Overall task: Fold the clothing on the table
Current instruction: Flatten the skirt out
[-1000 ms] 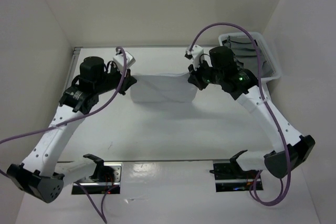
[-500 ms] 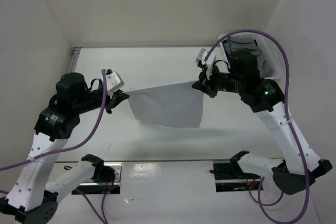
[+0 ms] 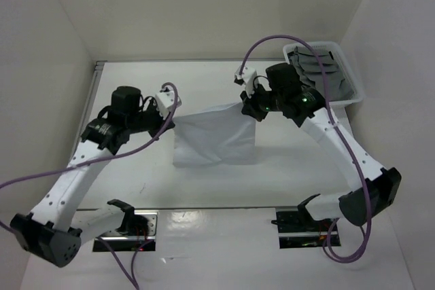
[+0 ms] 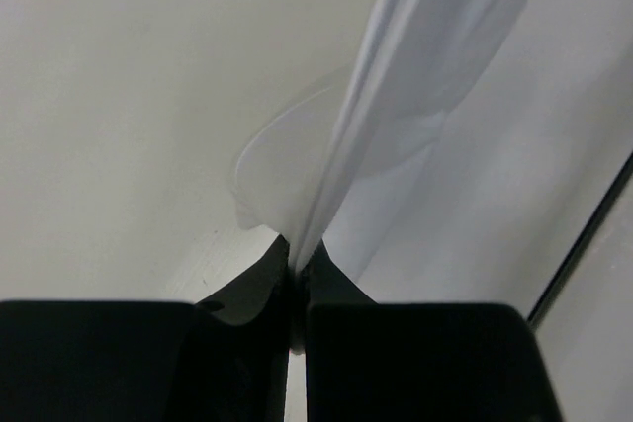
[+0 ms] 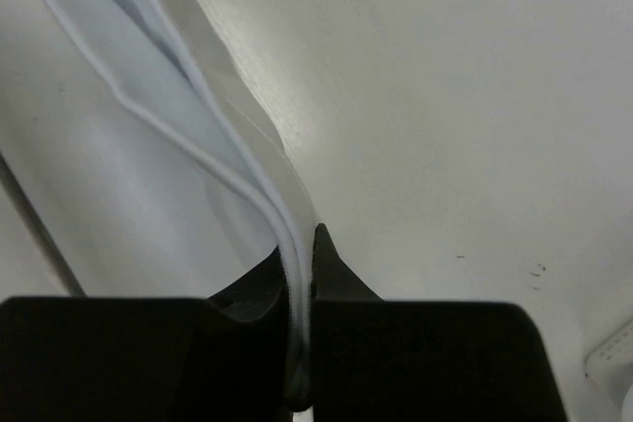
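Both arms reach up from the near edge, elbows bowed outward. We note the left gripper (image 3: 168, 115) and right gripper (image 3: 247, 105) each clamped on a top corner of the white cloth (image 3: 216, 137) (thin, creased), which hangs spread between them over the middle of the table (image 3: 204, 83).

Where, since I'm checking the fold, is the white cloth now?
Top view: the white rectangular fabric cloth hangs centrally, stretched between the left end effector and the right end effector.
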You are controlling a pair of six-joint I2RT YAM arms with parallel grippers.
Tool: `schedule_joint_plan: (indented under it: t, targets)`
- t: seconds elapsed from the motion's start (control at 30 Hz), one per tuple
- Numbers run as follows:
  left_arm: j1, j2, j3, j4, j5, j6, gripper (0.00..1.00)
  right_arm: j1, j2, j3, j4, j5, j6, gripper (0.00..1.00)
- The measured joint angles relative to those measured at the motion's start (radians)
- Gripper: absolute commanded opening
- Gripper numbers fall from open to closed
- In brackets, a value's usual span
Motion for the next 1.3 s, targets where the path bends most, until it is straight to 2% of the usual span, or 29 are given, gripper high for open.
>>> schedule_joint_plan:
  t: [0.23, 0.47, 0.67, 0.77, 0.8, 0.83, 0.87, 0.9, 0.93, 0.97, 1.0, 1.03, 1.17, 1.3]
  targets:
    - [0.053, 0.286, -0.017, 0.140, -0.077, 0.023, 0.07, -0.004, 0.135, -0.026, 0.135, 0.148, 0.010, 0.00]
    - [0.149, 0.489, 0.122, 0.277, -0.111, 0.018, 0.07, -0.041, 0.278, -0.010, 0.311, 0.219, 0.034, 0.00]
    - [0.167, 0.593, 0.233, 0.380, -0.124, 0.014, 0.09, -0.074, 0.378, 0.034, 0.443, 0.260, 0.053, 0.00]
    - [0.167, 0.655, 0.257, 0.404, -0.140, 0.011, 0.20, -0.079, 0.420, 0.061, 0.475, 0.284, 0.056, 0.00]
    - [0.168, 0.677, 0.262, 0.410, -0.147, 0.009, 0.30, -0.080, 0.435, 0.071, 0.482, 0.293, 0.056, 0.00]
    - [0.168, 0.697, 0.267, 0.416, -0.156, 0.007, 0.62, -0.082, 0.452, 0.079, 0.490, 0.304, 0.056, 0.02]
    - [0.170, 0.718, 0.271, 0.421, -0.168, 0.005, 0.76, -0.086, 0.470, 0.088, 0.492, 0.322, 0.055, 0.12]
    - [0.174, 0.735, 0.274, 0.426, -0.176, 0.000, 0.89, -0.091, 0.488, 0.093, 0.495, 0.341, 0.055, 0.34]
    - [0.179, 0.752, 0.276, 0.429, -0.191, -0.005, 0.96, -0.098, 0.508, 0.097, 0.499, 0.360, 0.060, 0.37]
    - [0.184, 0.770, 0.278, 0.433, -0.204, -0.010, 1.00, -0.103, 0.527, 0.099, 0.504, 0.382, 0.060, 0.42]
    - [0.188, 0.786, 0.280, 0.440, -0.224, -0.014, 1.00, -0.108, 0.547, 0.102, 0.513, 0.402, 0.060, 0.53]
    - [0.190, 0.803, 0.282, 0.448, -0.247, -0.020, 1.00, -0.110, 0.567, 0.103, 0.522, 0.424, 0.064, 0.55]
    - [0.203, 0.862, 0.310, 0.457, -0.302, -0.039, 1.00, -0.120, 0.639, 0.122, 0.537, 0.510, 0.082, 0.55]
    - [0.212, 0.892, 0.343, 0.447, -0.300, -0.052, 1.00, -0.126, 0.703, 0.183, 0.536, 0.573, 0.113, 0.55]
